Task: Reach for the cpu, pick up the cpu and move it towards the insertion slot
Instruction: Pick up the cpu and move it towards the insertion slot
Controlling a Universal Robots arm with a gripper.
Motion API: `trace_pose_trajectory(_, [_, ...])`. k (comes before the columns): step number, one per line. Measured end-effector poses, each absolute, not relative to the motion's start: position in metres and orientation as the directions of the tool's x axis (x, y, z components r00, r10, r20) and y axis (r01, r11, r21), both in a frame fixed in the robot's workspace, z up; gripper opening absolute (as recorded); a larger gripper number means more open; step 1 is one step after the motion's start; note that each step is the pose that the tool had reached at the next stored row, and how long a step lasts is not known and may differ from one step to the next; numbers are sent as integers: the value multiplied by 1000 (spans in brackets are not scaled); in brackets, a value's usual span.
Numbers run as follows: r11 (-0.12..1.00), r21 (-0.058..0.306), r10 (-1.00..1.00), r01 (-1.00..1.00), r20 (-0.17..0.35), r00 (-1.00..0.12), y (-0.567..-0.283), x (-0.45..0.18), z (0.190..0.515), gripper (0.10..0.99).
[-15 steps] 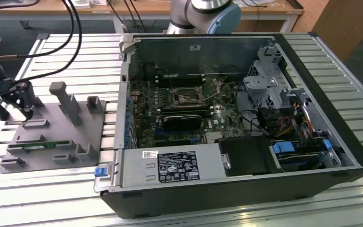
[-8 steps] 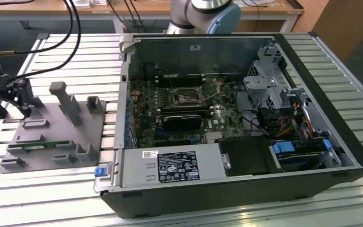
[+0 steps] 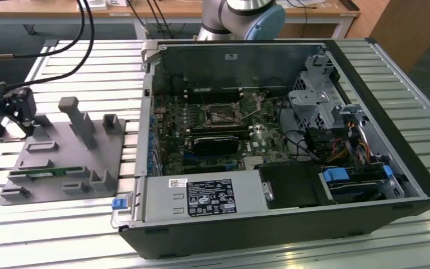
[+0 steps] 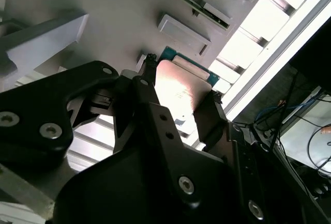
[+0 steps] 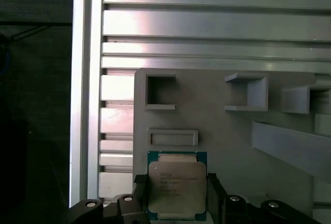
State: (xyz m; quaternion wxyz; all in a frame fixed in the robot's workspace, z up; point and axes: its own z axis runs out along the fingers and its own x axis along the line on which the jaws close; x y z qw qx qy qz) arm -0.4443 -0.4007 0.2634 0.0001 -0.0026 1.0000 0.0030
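The cpu, a flat square chip with a silvery top plate and a green rim, is held above the grey fixture plate. My gripper has one black finger against each of two opposite edges, so it is shut on the chip. In the second wrist view the cpu shines between the same fingers of the gripper. In the exterior view the gripper hangs over the far left part of the fixture plate. The insertion slot, a dark square socket in a silvery bracket, sits on the motherboard inside the open computer case.
The fixture plate carries raised grey blocks and posts and a long green memory stick. The open black case stands to the exterior view's right, with cables, drive cages and a power supply inside. Slatted aluminium table lies underneath.
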Motion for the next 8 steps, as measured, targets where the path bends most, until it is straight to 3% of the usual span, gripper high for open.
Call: trace_pose_trajectory(8, [1000,3,-5,-5,0,-1000,-400,-444,278,541])
